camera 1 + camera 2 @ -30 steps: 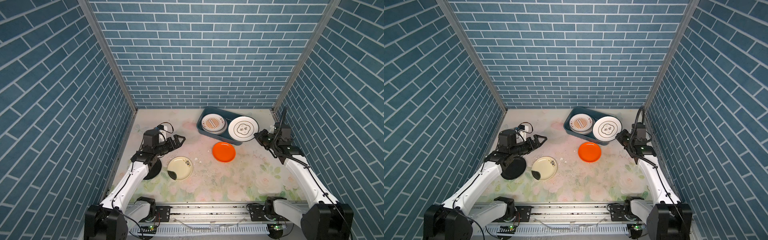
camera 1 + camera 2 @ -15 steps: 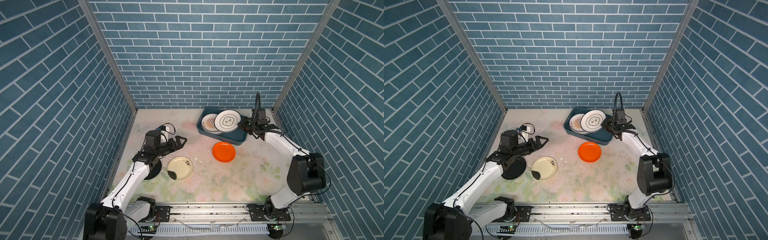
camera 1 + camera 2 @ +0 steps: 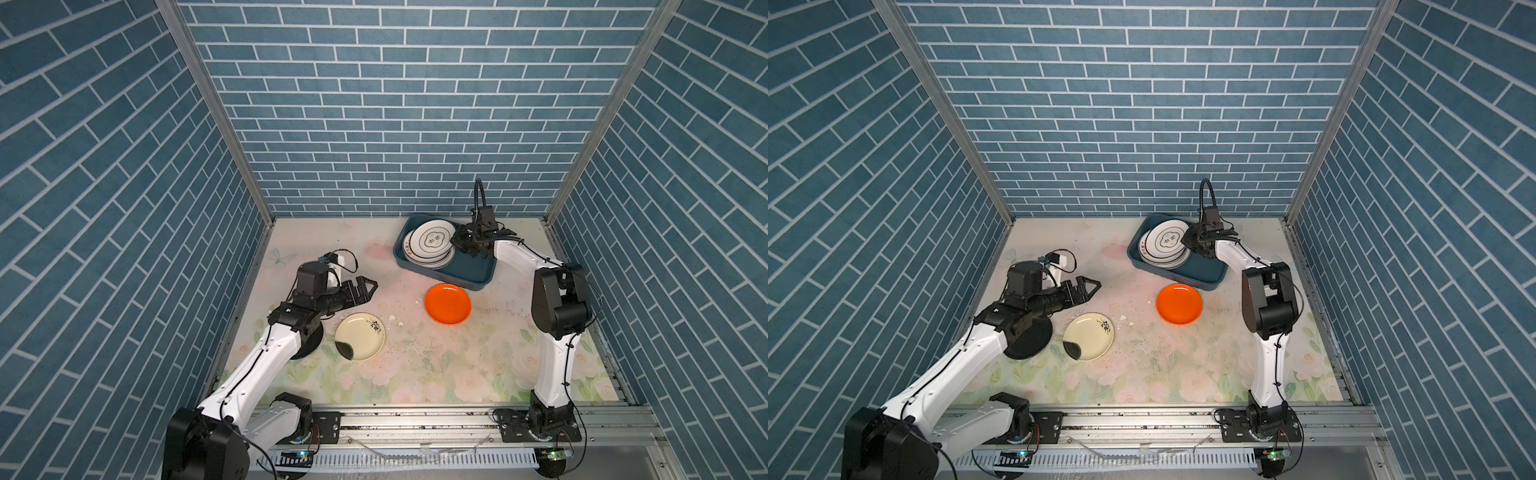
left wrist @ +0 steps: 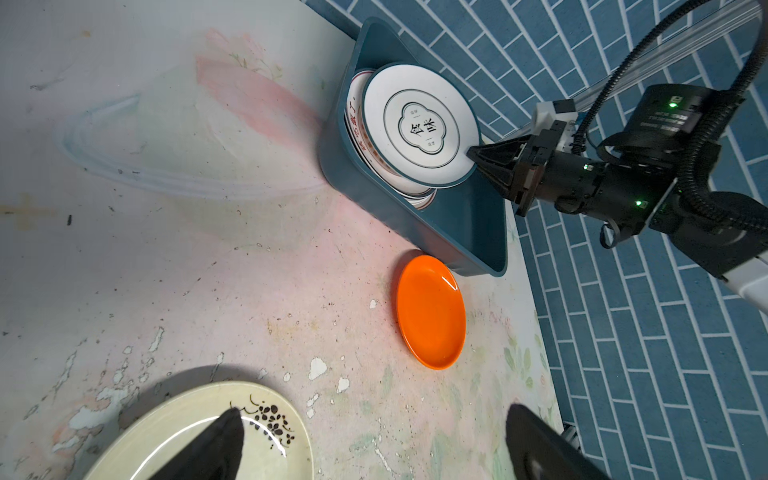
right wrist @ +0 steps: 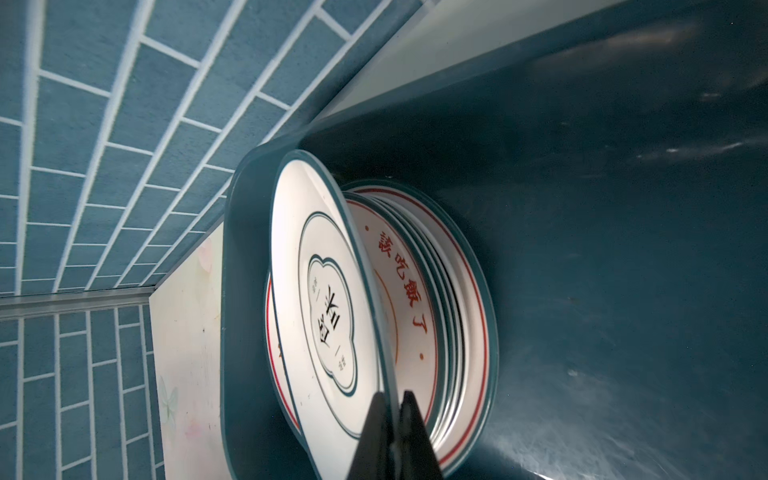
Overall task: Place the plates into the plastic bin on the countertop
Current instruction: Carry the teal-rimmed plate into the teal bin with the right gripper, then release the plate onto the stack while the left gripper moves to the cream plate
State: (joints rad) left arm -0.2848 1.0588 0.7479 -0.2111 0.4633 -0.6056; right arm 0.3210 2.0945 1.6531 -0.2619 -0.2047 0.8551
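In both top views the bin (image 3: 471,272) is found at about one o'clock on the countertop (image 3: 415,374). A stack (image 3: 430,263) of plates lies in its ten-o'clock end (the end toward four o'clock is bare). The clover plate (image 3: 432,240) is held tilted over this stack by the right gripper (image 3: 456,244), which is clamped on the rim at the plate's three-o'clock side.

Three plates are seen outside the bin. The orange plate (image 3: 447,304) lies just beside the bin, at six o'clock of it. The cream plate (image 3: 360,336) lies at about eight o'clock from the orange one. The black plate (image 3: 1027,343) lies at nine o'clock of the cream one, partly hidden under the left arm (image 3: 266,357). The left gripper (image 3: 365,288) is kept in the air at twelve o'clock of the cream plate, empty. It is judged to be parked there so that the bin is left free.

In the left wrist view its fingers (image 4: 216,436) are seen wide apart over the cream plate. Far off, only the thin edge of the clover plate is pinched.

In the right wrist view the jaws are pressed together on that rim, and the plate leans over the stack. Whether its far edge touches cannot be told. The edge grip is judged necessary, since a flat plate offers no other hold. The tilt is judged to let the far edge be set down first.
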